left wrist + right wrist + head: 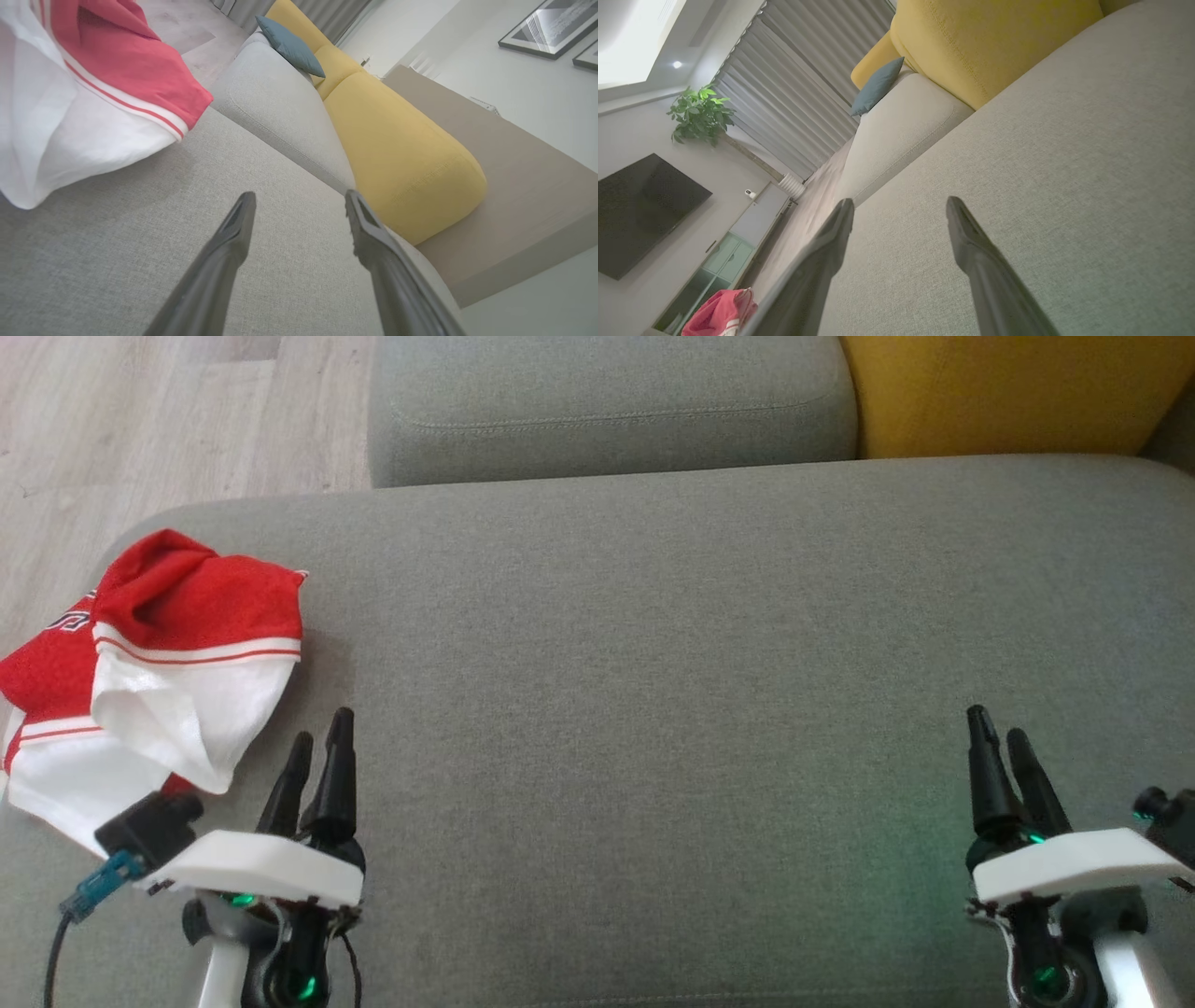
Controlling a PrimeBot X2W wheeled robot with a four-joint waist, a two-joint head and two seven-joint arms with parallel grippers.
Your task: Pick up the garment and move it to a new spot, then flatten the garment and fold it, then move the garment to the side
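Left end effector (322,726), jaws spread and empty, hovers just beside the crumpled red-and-white garment (159,663) at the grey sofa cushion's (653,663) left edge, poised, I judge, for my first pick, while the right end effector (997,721) rests released, well apart

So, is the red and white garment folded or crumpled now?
Crumpled: the garment lies in a loose, bunched heap at the left edge of the grey cushion, red cloth humped over white, edges uneven.

Head view overhead, wrist views low — shared grey seat (653,616)
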